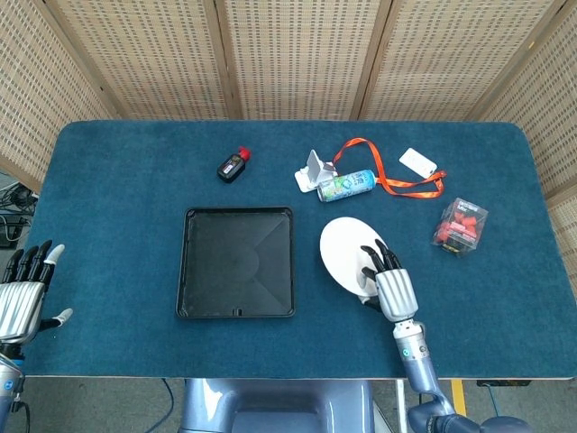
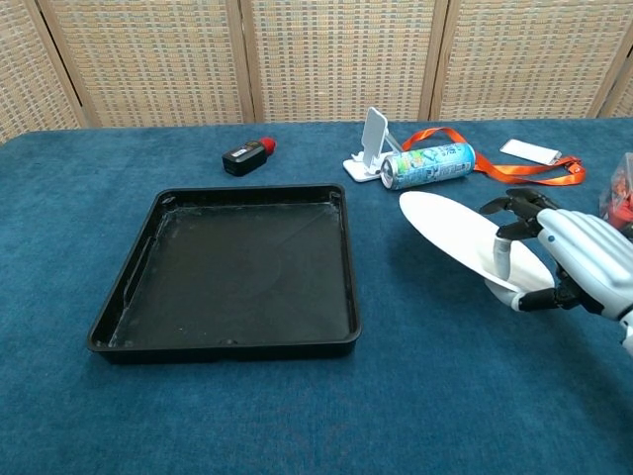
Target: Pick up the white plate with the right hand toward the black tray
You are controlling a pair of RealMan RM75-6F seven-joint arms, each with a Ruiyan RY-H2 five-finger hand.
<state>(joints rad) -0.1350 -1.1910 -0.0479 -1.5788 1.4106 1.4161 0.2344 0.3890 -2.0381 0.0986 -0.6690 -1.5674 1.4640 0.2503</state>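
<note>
While the right robot hand (image 2: 564, 262) grips the white plate (image 2: 457, 245) by its near edge, thumb beneath and fingers on top, the plate tilts up off the blue bench (image 1: 117, 189), just right of the black tray (image 1: 237, 262) and apart from it. At the bench's left front corner, the left robot hand (image 1: 25, 293) holds nothing, fingers apart.

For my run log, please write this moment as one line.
right hand: holds white plate, tilted, off table | left hand: idle, open, at table edge | black tray: empty | step: lift
</note>
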